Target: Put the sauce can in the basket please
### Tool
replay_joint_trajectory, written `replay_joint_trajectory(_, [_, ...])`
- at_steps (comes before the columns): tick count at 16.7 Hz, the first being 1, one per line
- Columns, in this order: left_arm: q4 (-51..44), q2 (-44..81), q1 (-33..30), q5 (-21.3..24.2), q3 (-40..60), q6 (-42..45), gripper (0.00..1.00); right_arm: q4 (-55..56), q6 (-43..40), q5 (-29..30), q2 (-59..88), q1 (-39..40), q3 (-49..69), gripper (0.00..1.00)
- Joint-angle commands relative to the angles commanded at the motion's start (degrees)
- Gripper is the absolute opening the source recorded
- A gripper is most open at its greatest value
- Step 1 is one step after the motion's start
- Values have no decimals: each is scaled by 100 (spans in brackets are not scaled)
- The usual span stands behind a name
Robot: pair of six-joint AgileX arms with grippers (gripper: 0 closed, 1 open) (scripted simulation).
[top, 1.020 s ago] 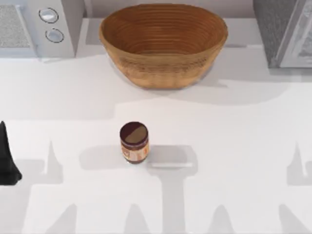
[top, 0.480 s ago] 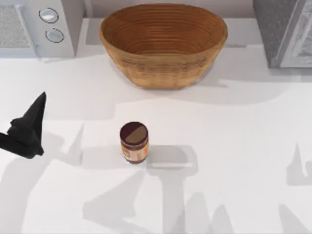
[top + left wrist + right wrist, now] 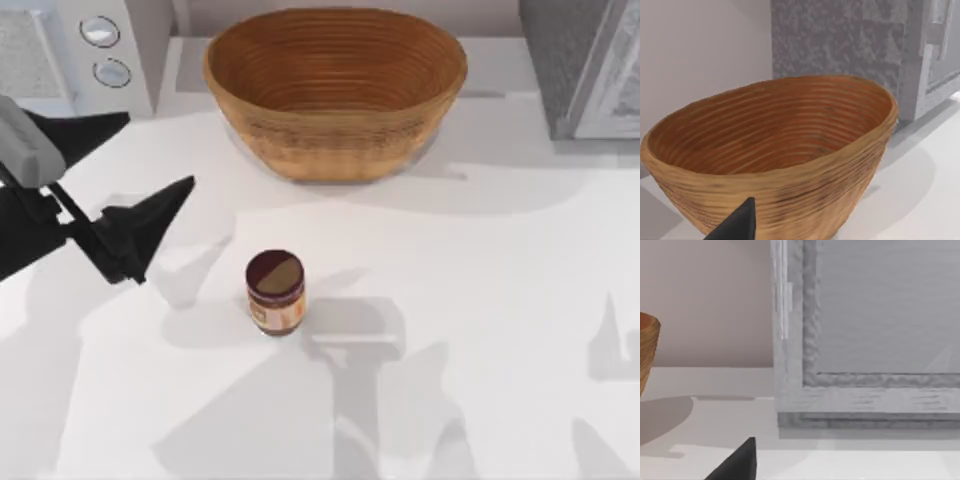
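Standing upright on the white table (image 3: 480, 300), the sauce can (image 3: 275, 291) sits a little left of the table's middle, with its maroon and tan top facing up and its orange-tan label toward the near edge. The left tool (image 3: 140, 180) is over the left part of the table, to the left of the can and somewhat farther back, apart from it and touching nothing. Its two dark fingers (image 3: 155, 212) are spread wide, one tip pointing toward the back left near the appliance, the other reaching toward the can's side of the table; nothing lies between them.

Behind the can, well apart from it, the basket (image 3: 335, 150) rests at the back of the table near the middle, its open mouth up and its ribbed coils bare inside. In the left wrist view the basket (image 3: 775, 145) looms close, with one dark fingertip (image 3: 740, 225) of the left tool in front of its wall.

A pale appliance with two round knobs (image 3: 105, 50) stands at the back left corner, and a grey speckled cabinet (image 3: 585, 65) at the back right. The right wrist view shows that cabinet (image 3: 865, 340) and one dark fingertip (image 3: 740, 462) of the right tool; whether that tool is wide or narrow cannot be told.
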Motion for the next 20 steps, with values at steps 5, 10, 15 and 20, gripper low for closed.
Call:
replay_joint_trajectory(5, [1952, 2754, -50, 1589, 738, 64, 100, 0, 0, 0, 0, 0, 0, 100])
replay_joint_trajectory(10, [3385, 4774, -87, 2756, 1277, 110, 100, 0, 0, 0, 0, 0, 0, 100])
replay_joint_trajectory(15, [3957, 5580, -102, 3223, 1492, 128, 100, 0, 0, 0, 0, 0, 0, 100])
replay_joint_trajectory(20, [3826, 5815, -71, 3159, 1586, 127, 100, 0, 0, 0, 0, 0, 0, 100])
